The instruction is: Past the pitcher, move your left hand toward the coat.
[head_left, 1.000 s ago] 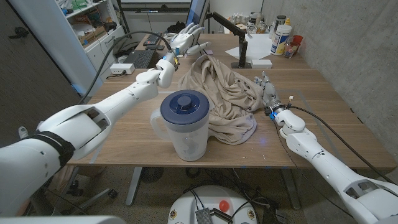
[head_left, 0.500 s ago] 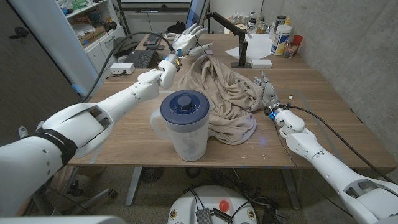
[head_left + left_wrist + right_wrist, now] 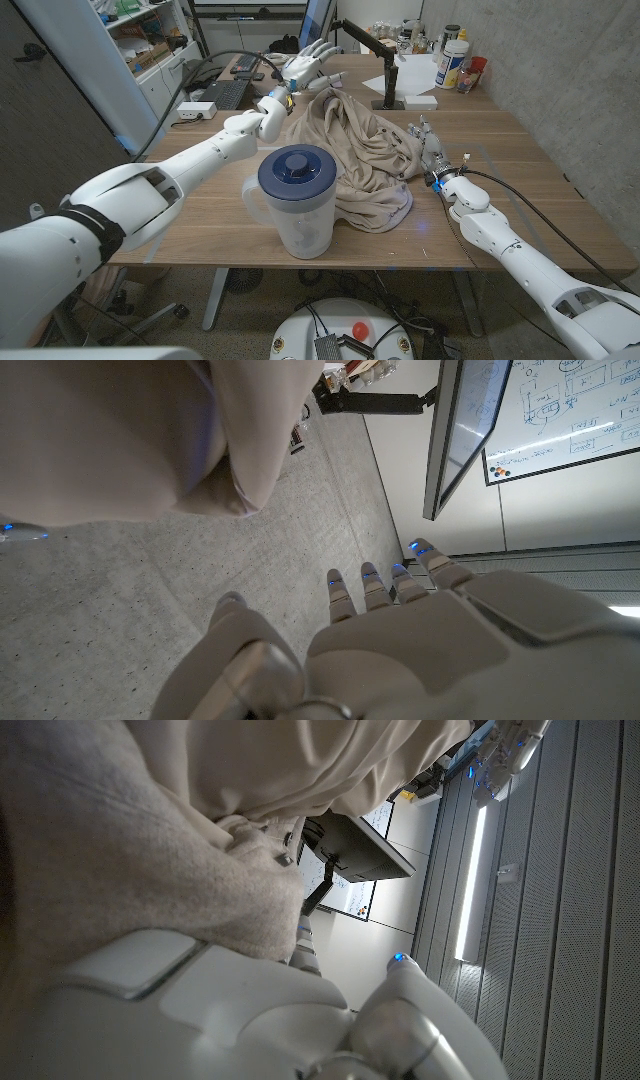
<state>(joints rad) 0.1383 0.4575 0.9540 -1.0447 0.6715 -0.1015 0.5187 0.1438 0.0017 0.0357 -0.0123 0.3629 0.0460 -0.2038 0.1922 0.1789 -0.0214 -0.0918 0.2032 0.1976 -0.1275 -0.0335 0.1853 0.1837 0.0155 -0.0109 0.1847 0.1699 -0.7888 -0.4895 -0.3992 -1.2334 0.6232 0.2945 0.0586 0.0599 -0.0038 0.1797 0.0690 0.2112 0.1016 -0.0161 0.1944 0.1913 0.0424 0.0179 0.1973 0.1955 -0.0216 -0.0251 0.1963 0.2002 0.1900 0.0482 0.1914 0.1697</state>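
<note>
A wooden table (image 3: pixel 520 215) seen from above the robot, with a clear plastic pitcher (image 3: pixel 297 201) under a dark blue lid standing near the front edge, at about six o'clock from the table's middle; just behind it and to its one o'clock lies the coat (image 3: pixel 358 146) — a crumpled beige heap spread across the centre of the table, its near hem touching the pitcher's side. The left arm reaches in from seven o'clock, passes the pitcher's left side and ends beyond it; the left hand (image 3: pixel 303 65) hovers at the coat's eleven o'clock, by its far edge, fingers spread and released, holding nothing; in the left wrist view the fingertips (image 3: pixel 367 576) stand apart against grey concrete with beige cloth close ahead. The right hand (image 3: pixel 428 147) sits at the coat's three o'clock edge, fingers against the fabric — whether it grasps the cloth cannot be told.
</note>
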